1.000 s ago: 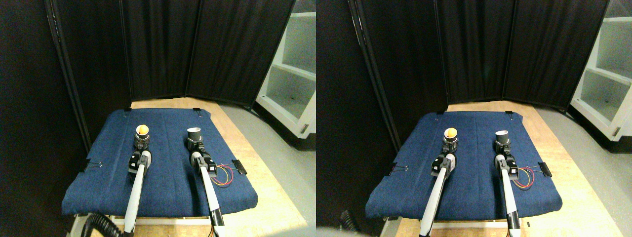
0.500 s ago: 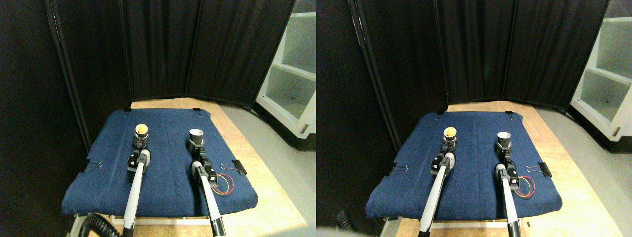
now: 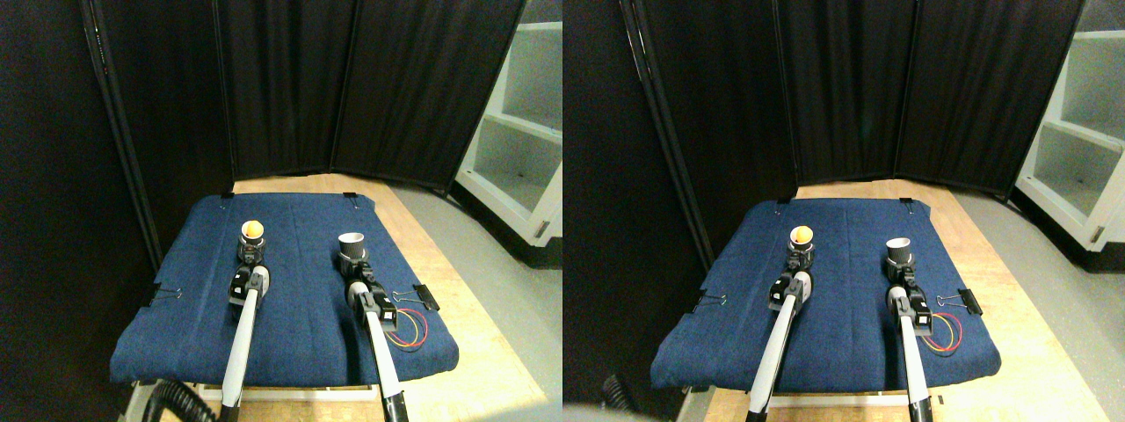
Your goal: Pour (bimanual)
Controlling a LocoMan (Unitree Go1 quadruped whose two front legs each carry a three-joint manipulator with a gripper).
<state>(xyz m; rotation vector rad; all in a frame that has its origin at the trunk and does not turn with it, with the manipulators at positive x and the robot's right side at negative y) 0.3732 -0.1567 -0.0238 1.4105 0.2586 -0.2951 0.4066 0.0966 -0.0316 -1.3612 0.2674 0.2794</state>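
A small cup (image 3: 253, 231) holding an orange ball sits at the tip of my left gripper (image 3: 252, 253), which is shut on its lower part. An empty dark cup with a white inside (image 3: 351, 243) stands upright in my right gripper (image 3: 353, 265), which grips its base. Both cups are over the blue cloth (image 3: 299, 325), about three cup widths apart, with the ball cup on the left. The jaws themselves are mostly hidden behind the cups and wrists.
The blue cloth is clipped to a wooden table, with binder clips at the right edge (image 3: 425, 297) and the left edge (image 3: 167, 294). Coloured wires (image 3: 408, 328) loop beside my right arm. Black curtains (image 3: 281, 88) close off the back. A white shelf (image 3: 518, 132) stands at the far right.
My right arm has shifted slightly right, and its cup has stayed upright. The left arm and its cup have barely moved.
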